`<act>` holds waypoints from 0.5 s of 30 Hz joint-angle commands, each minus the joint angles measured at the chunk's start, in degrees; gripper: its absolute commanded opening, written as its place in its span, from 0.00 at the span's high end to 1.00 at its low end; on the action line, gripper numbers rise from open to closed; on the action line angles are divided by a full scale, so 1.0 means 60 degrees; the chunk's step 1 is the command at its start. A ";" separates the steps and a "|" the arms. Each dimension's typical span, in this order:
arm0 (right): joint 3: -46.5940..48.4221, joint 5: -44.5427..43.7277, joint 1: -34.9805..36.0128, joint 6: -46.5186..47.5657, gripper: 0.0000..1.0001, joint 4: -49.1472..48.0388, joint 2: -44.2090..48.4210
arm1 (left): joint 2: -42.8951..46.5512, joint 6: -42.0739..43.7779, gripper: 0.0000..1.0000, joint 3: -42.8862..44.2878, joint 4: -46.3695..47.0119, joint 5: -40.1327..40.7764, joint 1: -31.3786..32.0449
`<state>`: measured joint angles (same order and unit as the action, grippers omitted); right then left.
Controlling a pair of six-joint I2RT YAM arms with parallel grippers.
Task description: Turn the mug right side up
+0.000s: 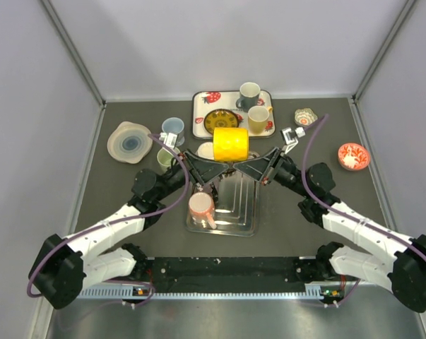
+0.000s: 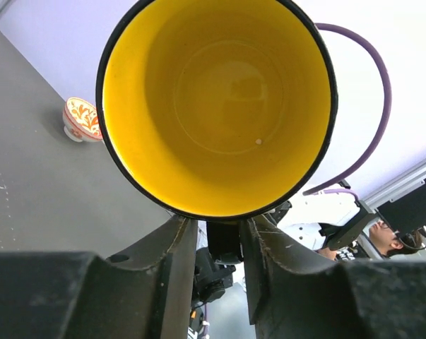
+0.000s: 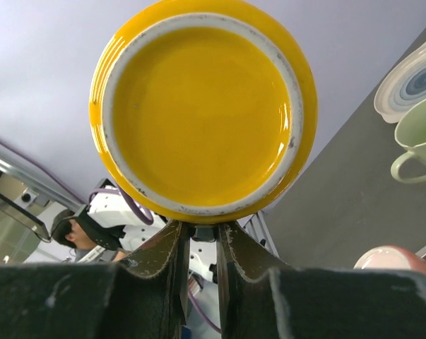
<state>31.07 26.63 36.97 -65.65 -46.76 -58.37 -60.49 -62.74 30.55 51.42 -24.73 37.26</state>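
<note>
The yellow mug is held on its side in the air above the table's middle. Its open mouth with a black rim faces the left wrist camera; its base faces the right wrist camera. My left gripper is under the mug's mouth end. A dark handle-like part sits between its jaws, with a small gap on one side. My right gripper is under the base end, its jaws narrowly shut on something under the mug.
A pink mug lies on a clear tray below the grippers. A strawberry tray at the back holds two mugs and a dark plate. A blue mug, green mug, plate stack and red bowl stand around.
</note>
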 commanded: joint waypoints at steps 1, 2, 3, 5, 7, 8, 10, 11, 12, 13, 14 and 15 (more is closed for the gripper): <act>0.0037 0.0454 -0.0010 0.0657 1.00 0.0220 0.0353 | 0.0370 -0.0002 0.69 0.0519 0.1377 0.0445 -0.0028; 0.0037 0.0468 -0.0009 0.0702 1.00 0.0351 0.0353 | 0.0341 -0.0017 0.77 0.0563 0.1406 0.0387 -0.0028; 0.0037 0.0468 -0.0009 0.0760 1.00 0.0410 0.0382 | 0.0326 -0.0031 0.80 0.0563 0.1449 0.0358 -0.0028; 0.0051 0.0483 -0.0009 0.0863 1.00 0.0600 0.0426 | 0.0253 -0.0061 0.90 0.0607 0.1494 0.0241 -0.0028; 0.0109 0.0527 0.0005 0.1038 1.00 0.0776 0.0426 | 0.0209 -0.0090 1.00 0.0636 0.1552 0.0167 -0.0028; 0.0124 0.0527 0.0005 0.1082 1.00 0.0951 0.0441 | 0.0165 -0.0105 1.00 0.0666 0.1523 0.0123 -0.0028; 0.0241 0.0556 0.0049 0.1388 1.00 0.1244 0.0455 | 0.0106 -0.0105 1.00 0.0753 0.1422 0.0021 -0.0028; 0.0329 0.0571 0.0078 0.1535 1.00 0.1449 0.0470 | 0.0077 -0.0090 1.00 0.0826 0.1217 -0.0038 -0.0028; 0.0417 0.0571 0.0122 0.1711 1.00 0.2046 0.0470 | 0.0062 0.0185 1.00 0.0929 0.0940 -0.0198 -0.0013; 0.0649 0.0600 0.0166 0.2090 1.00 0.2356 0.0456 | 0.0163 0.0406 1.00 0.1176 0.0009 -0.0228 0.0002; 0.0768 0.0615 0.0195 0.2297 0.98 0.2693 0.0470 | 0.0266 0.0683 1.00 0.1295 -0.0508 -0.0156 0.0045; 0.0899 0.0673 0.0210 0.2458 0.91 0.3204 0.0470 | 0.0398 0.1237 1.00 0.1368 -0.0919 0.0149 0.0118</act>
<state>32.36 26.37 37.10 -58.35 -39.20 -55.96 -60.62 -62.57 31.86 47.86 -25.96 37.28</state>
